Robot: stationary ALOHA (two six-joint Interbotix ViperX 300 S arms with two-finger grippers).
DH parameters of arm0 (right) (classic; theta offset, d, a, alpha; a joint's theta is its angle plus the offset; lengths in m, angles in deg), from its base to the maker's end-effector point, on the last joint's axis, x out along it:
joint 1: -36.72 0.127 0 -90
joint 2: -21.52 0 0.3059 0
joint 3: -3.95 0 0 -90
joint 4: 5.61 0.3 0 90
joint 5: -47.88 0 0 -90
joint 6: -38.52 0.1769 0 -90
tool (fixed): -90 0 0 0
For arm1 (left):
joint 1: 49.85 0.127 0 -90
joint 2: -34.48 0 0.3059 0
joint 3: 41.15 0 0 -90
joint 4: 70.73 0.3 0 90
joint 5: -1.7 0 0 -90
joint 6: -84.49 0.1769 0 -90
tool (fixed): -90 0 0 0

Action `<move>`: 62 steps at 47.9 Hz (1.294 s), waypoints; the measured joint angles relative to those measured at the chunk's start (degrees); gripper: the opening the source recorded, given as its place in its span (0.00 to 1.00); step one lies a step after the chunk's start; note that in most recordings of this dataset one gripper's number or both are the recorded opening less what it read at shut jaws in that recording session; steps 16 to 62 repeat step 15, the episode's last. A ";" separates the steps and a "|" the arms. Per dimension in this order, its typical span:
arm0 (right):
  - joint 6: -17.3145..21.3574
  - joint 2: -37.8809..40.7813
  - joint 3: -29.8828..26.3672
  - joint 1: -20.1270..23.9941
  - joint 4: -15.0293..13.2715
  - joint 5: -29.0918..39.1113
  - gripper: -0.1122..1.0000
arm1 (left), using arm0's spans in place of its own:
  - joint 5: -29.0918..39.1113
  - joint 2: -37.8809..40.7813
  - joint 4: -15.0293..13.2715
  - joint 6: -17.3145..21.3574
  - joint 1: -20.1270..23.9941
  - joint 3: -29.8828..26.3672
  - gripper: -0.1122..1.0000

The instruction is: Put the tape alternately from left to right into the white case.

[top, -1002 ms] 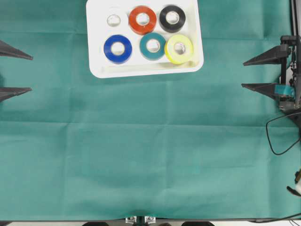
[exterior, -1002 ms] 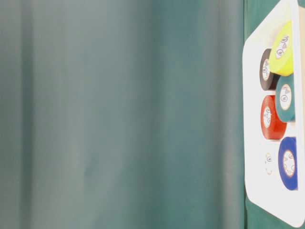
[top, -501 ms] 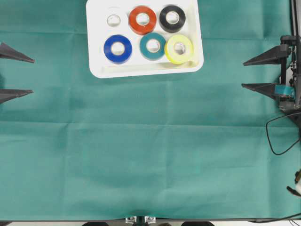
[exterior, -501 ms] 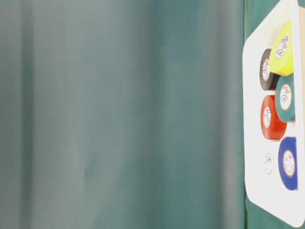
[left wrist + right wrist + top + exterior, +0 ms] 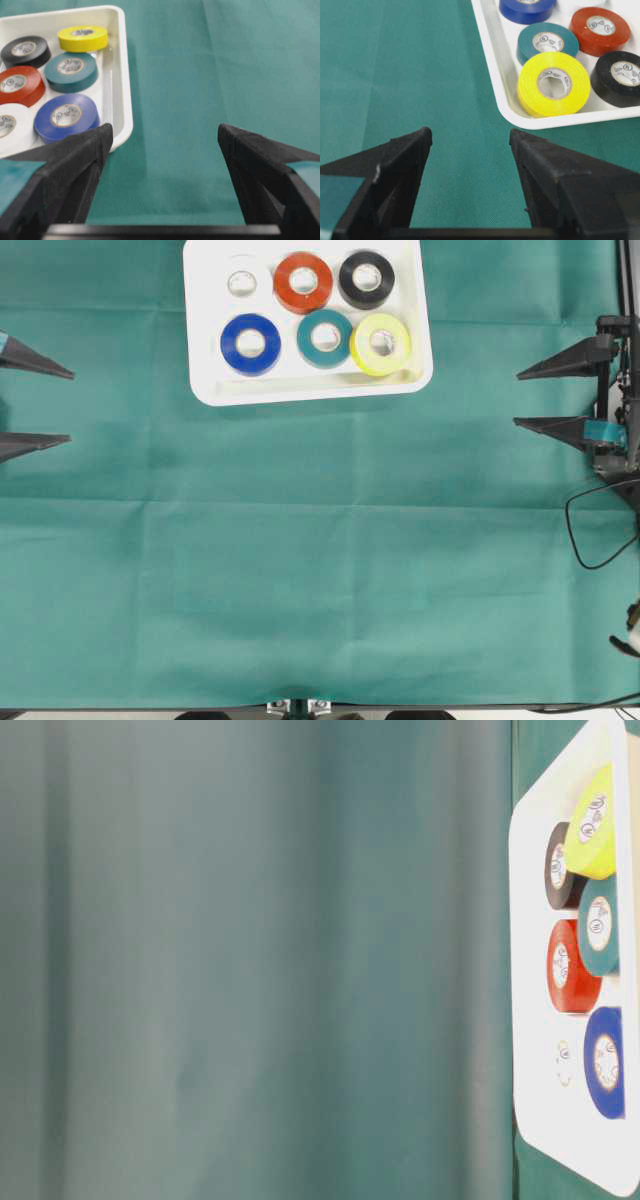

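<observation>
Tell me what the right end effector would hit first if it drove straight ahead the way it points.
Probably nothing: the right end effector points across bare green cloth, and the white case lies off to one side.

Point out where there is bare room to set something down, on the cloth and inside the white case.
The green cloth lies bare from the white case down to its near edge, between the left hand and the right hand. Both hands are open and empty. The case is crowded: six tape rolls fill it, with only thin strips along the rim.
</observation>
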 measured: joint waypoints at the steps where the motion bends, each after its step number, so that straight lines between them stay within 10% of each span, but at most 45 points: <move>1: 0.00 0.00 0.00 0.00 0.09 0.00 0.74 | 0.00 0.00 0.00 0.00 0.00 0.00 0.63; 62: 0.00 0.00 0.00 0.09 0.09 0.00 0.74 | 0.09 0.00 0.00 0.18 0.00 0.00 0.63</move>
